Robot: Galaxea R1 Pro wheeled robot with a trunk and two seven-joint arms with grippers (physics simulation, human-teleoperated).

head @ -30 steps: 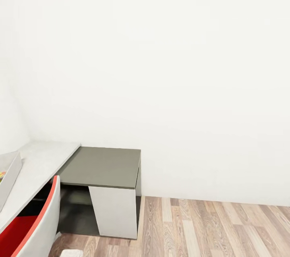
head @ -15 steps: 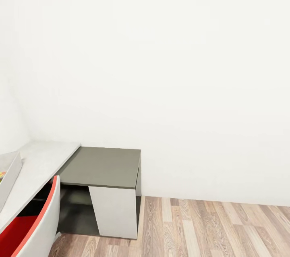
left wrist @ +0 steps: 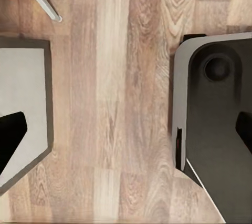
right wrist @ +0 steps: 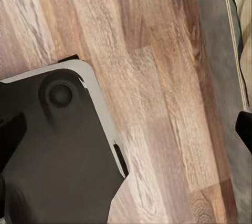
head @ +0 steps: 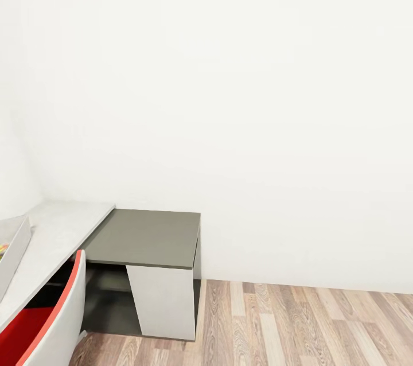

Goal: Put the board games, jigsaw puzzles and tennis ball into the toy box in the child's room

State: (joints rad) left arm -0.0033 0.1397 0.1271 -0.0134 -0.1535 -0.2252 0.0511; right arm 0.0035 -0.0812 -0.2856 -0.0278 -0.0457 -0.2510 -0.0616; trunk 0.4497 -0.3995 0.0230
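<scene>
The robot faces a bare white wall and the corner where the table (head: 146,237) turns, its dark grey top joined to the light grey one. The toy box (head: 12,251) sits on the light grey top at the far left edge of the head view, something colourful just showing inside; a red-seated chair (head: 46,320) stands close in front of it. To my eye it is between pick-ups, so the sensible move is to turn the base toward whatever toys remain and keep both arms tucked clear of the chair and table edge. The wrist views add what the head view lacks: both cameras look straight down at the wood floor (left wrist: 121,103) and the robot's dark base (right wrist: 58,150), and the right one catches what looks like the bed's (right wrist: 242,29) beige edge. Both grippers' fingers sit wide apart, holding nothing.
</scene>
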